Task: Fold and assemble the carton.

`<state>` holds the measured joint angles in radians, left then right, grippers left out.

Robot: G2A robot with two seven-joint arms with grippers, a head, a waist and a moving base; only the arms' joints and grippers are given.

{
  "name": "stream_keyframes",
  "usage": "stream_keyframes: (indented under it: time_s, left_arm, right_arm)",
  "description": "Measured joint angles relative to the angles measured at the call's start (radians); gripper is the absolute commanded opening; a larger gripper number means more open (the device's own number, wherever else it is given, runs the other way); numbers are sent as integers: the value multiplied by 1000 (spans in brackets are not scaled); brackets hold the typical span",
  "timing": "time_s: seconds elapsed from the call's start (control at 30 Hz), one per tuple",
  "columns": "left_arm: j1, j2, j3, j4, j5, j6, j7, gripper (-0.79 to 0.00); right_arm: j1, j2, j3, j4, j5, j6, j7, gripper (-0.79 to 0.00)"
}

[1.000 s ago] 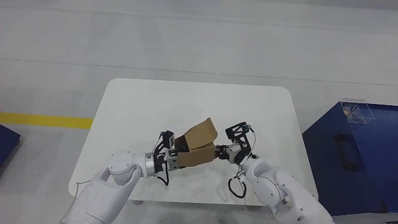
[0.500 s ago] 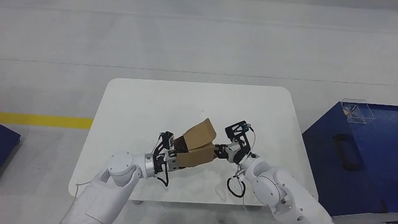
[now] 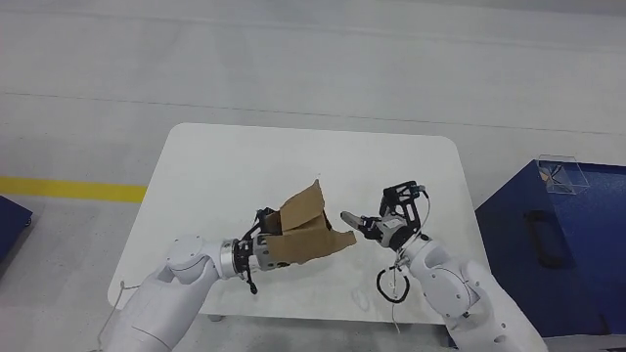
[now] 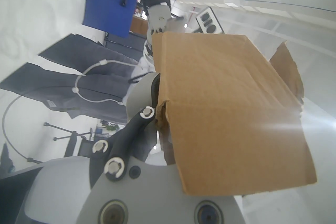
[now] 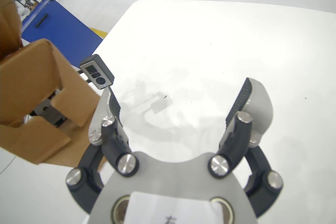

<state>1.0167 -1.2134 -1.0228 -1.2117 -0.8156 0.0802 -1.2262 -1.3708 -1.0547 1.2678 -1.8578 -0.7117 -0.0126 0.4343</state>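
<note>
"Two arms lean over the near part of the counter. How is the left one posed?"

"It bends in from the left with its forearm low. The left gripper points rightward, and its fingers pinch the left end of the brown carton."

"And the carton itself?"

"It's half opened and held between the two arms over the counter's near part. One flap sticks up and another reaches right. It hangs clear of the counter."

"The right arm?"

"It angles in from the right. The right gripper points toward the carton, fingers spread wide with nothing between them, just beside that right-hand flap."
</note>
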Motion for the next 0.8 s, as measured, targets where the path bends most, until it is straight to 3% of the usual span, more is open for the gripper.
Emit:
stream_keyframes:
  time_s: [0.2, 0.33, 0.57, 0.8]
  left_arm:
    - [-36, -11, 7, 83, -73, -22, -91, -785]
    - [-49, -16, 17, 99, -63, -27, -87, -785]
    - [-55, -21, 35, 98, -15, -42, -50, -785]
    - [-49, -22, 43, 85, 28, -52, -21, -785]
  right_arm:
    - [-43, 12, 85, 22, 90, -78, 111, 0]
    - [-40, 10, 44, 44, 136, -144, 184, 0]
    - [0, 8, 37, 93, 352, -284, 280, 0]
    - [-4, 13, 78, 84, 409, -307, 281, 0]
